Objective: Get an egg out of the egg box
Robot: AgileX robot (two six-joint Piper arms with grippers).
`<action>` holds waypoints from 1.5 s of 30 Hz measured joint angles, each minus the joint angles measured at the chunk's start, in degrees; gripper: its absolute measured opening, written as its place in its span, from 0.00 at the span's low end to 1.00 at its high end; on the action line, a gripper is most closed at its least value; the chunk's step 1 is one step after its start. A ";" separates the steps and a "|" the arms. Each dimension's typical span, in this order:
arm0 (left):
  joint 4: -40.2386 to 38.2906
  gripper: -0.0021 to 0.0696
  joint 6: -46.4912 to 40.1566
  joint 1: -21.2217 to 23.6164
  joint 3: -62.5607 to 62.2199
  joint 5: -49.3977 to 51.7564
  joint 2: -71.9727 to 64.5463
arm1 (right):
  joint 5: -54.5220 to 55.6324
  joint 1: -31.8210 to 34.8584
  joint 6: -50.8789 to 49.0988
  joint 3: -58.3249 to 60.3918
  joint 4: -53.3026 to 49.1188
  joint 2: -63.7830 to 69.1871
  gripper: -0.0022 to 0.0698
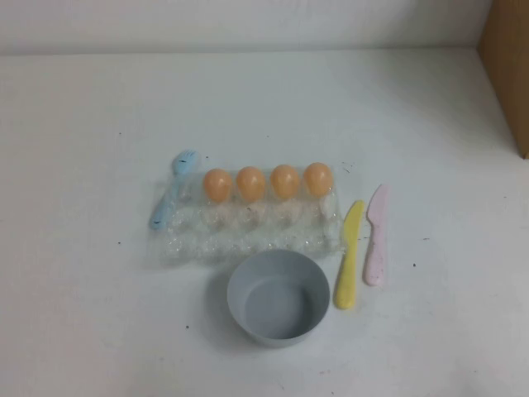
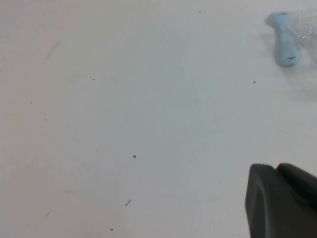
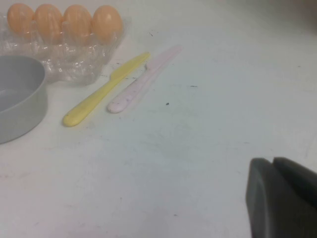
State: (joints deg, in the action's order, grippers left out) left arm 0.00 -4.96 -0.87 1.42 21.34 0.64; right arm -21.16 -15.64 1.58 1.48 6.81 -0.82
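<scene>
Neither arm appears from above. Each wrist camera shows only a dark corner of the left gripper [image 2: 282,201] and right gripper [image 3: 282,196].

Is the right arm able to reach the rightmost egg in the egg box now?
Probably yes. The rightmost egg sits uncovered in the egg box. Bare table lies before the right gripper; the yellow knife and pink knife lie flat beside the box.

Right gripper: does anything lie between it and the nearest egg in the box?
Partly. In the right wrist view, the yellow knife and pink knife lie flat between the right gripper and the egg at the egg box's end; nothing tall. The left gripper is over bare table.
</scene>
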 joint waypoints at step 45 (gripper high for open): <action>-1.72 0.02 0.00 0.00 0.00 0.00 0.00 | 0.00 0.00 0.00 0.00 0.00 0.00 0.01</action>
State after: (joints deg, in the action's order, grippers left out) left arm -1.72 -4.96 -0.87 1.42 21.34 0.64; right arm -21.16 -15.64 1.58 1.48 6.81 -0.82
